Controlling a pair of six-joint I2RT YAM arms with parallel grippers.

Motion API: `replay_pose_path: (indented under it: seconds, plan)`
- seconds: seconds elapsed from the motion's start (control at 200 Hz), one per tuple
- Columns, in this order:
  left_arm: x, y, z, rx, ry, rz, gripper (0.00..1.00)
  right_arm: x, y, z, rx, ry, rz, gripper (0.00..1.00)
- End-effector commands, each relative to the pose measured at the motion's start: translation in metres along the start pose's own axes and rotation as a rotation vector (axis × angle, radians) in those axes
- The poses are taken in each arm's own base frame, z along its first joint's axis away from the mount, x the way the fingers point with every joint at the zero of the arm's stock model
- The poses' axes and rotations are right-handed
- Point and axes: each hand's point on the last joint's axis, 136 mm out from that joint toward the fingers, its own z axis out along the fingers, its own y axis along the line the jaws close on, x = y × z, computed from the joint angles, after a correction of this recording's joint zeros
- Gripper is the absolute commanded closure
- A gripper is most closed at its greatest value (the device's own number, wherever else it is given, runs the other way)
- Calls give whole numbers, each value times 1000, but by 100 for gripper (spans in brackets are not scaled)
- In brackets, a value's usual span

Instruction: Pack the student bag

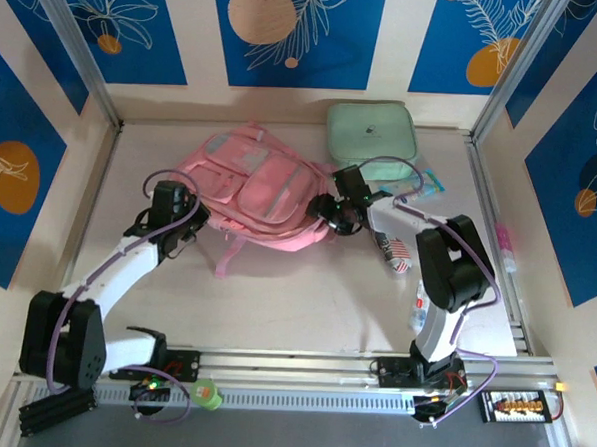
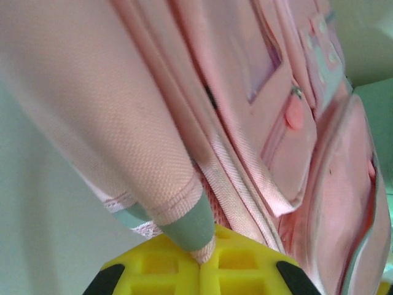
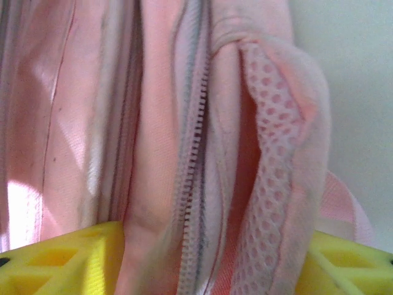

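Top external view: the soft pink fabric student bag (image 1: 255,186) lies flat on the pale bench (image 1: 305,294), toward the far side, its front pockets and greyish translucent panels facing up and a strap trailing toward the near edge. A mint-green rectangular zip case (image 1: 371,132) with rounded corners sits just beyond the bag's right end, against the back wall. The left gripper (image 1: 199,216) is at the bag's left edge and the right gripper (image 1: 326,213) at its right edge.

Left wrist view: the yellow ribbed fingers of the left gripper (image 2: 201,258) are pressed together, pinching a fold of woven pink cloth (image 2: 123,110) whose hem is bound in mint-green tape. Beyond it run padded seams and a rounded pink zip pull.

Right wrist view: the right gripper (image 3: 215,258) stands spread, its yellow fingers either side of a bunched ridge of the bag (image 3: 153,123). Between them lie a pale toothed zipper track and a flap of pink open-weave mesh. Whether the pads are pressing the fabric cannot be told.
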Motion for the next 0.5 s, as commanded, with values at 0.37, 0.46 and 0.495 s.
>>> replay_pose_path:
  seconds: [0.37,0.46,0.495]
  plan:
    - [5,-34,-13,176,61,-157,100,-33,6,-65,16,-144,-105,30]
    - [1,-41,-15,186,58,-163,100,-12,8,-78,23,-107,-156,30]
    - [1,-41,-15,179,55,-167,100,-4,9,-83,43,-100,-178,30]
